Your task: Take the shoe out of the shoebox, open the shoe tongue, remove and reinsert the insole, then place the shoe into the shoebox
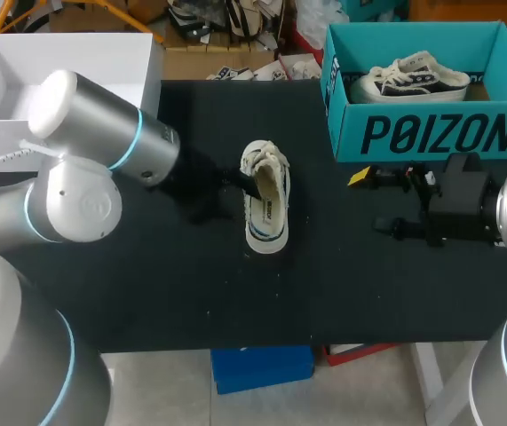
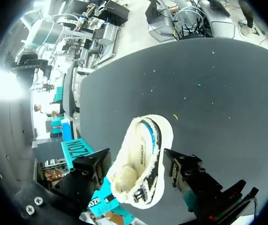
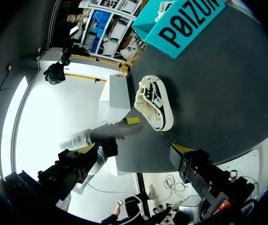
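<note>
A white low-top shoe (image 1: 266,197) with a dark stripe lies on the black table (image 1: 146,293), near its middle. My left gripper (image 1: 246,184) is at the shoe's left side. In the left wrist view the shoe (image 2: 141,161) lies between the left gripper's (image 2: 136,159) spread fingers, its insole side showing, and the jaws stand open around it. The teal shoebox (image 1: 431,133) stands at the back right. My right gripper (image 1: 382,202) hovers open in front of the box, to the right of the shoe (image 3: 155,105), with nothing between its fingers.
A second shoe (image 1: 413,78) lies inside the teal box. A white open box (image 1: 67,62) stands at the back left. The left arm's bulk (image 1: 102,151) covers the table's left part. The table's front edge (image 1: 280,342) runs below the shoe.
</note>
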Controlling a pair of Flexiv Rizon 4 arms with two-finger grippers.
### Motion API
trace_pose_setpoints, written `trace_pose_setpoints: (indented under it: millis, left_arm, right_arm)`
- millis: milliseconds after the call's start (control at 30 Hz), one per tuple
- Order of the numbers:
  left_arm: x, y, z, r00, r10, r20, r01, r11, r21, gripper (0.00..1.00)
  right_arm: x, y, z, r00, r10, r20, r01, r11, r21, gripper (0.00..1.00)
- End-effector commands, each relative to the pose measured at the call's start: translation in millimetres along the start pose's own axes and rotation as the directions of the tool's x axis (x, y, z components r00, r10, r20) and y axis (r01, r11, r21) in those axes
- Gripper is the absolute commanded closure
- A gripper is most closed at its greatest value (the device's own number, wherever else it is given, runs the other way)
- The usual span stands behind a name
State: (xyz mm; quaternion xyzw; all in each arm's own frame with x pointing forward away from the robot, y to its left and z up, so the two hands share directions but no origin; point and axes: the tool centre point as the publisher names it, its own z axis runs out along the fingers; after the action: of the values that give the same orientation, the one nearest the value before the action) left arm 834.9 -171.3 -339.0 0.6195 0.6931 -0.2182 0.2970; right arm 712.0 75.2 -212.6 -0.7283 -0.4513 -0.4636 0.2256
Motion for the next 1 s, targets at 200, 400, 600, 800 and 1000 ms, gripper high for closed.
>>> trace_pose_setpoints:
  millis: [200,400,600,800,1000]
  left_arm:
    - [-5.0,0.4,1.9,0.983,0.054,-0.173,-0.048,0.998,0.039,1.0]
    - [-0.8,0.0,13.2,0.952,0.098,-0.29,-0.079,0.994,0.077,1.0]
    - [-0.3,0.5,24.1,0.944,0.099,-0.316,-0.071,0.993,0.099,1.0]
    - [0.9,3.5,33.4,0.934,0.107,-0.341,-0.073,0.991,0.111,1.0]
    - [6.5,3.8,42.1,0.923,0.11,-0.369,-0.069,0.99,0.121,1.0]
  right_arm:
    - [0.5,-0.2,-0.6,1.0,0.0,0.002,0.0,1.0,0.001,0.0]
    - [0.5,-0.2,-0.6,1.0,0.0,0.002,0.0,1.0,0.001,0.0]
    - [0.5,-0.2,-0.6,1.0,0.0,0.002,0.0,1.0,0.001,0.0]
    - [0.5,-0.2,-0.6,1.0,0.0,0.002,0.0,1.0,0.001,0.0]
    - [0.5,-0.2,-0.6,1.0,0.0,0.002,0.0,1.0,0.001,0.0]
